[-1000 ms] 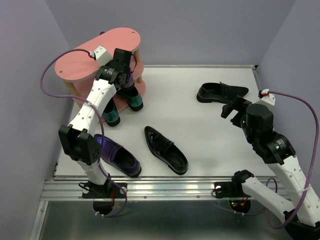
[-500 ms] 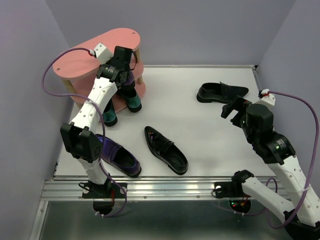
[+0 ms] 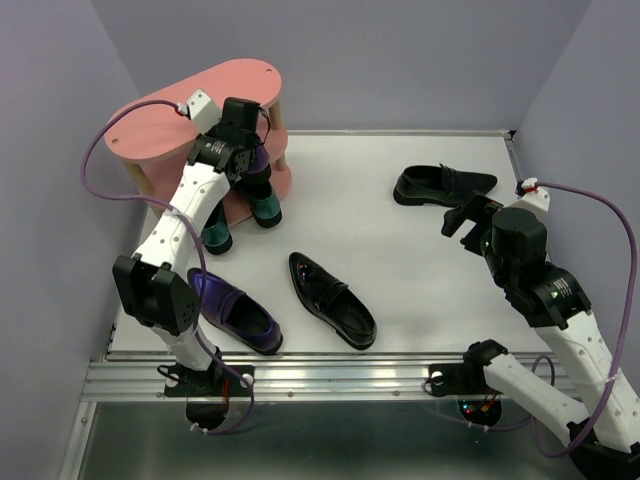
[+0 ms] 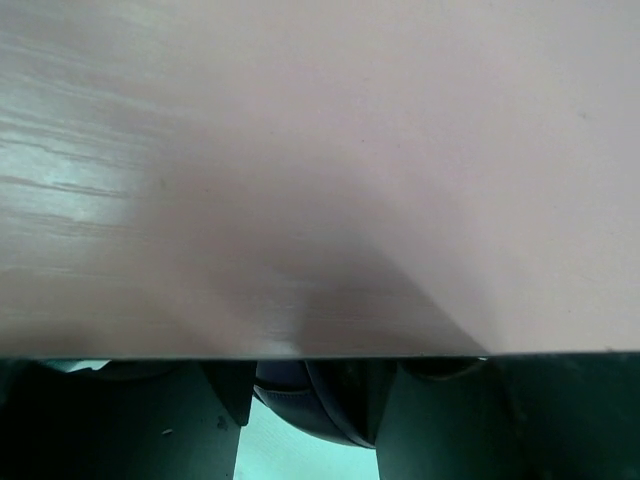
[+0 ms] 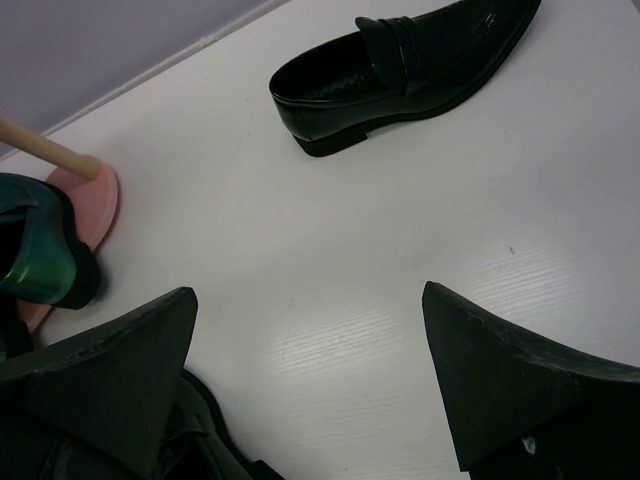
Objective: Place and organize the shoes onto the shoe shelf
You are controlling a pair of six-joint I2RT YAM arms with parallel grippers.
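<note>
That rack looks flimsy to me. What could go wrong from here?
The left gripper, a dark shoe between its fingers, sits tight against a board of the pink three-board shoe shelf; a push could shove or tip it. The two green shoes overhang the bottom board and might get knocked off.

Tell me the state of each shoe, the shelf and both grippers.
Pink three-board wooden shoe shelf: standing, far left.
Teal green shoes: on its bottom board, heels overhanging.
Purple loafer: upright on the white table.
Glossy black loafer: upright on the table.
Matte black loafer: upright on the table.
Left gripper: under a shelf board, jaws unclear.
Right gripper: jaws open, empty.
</note>
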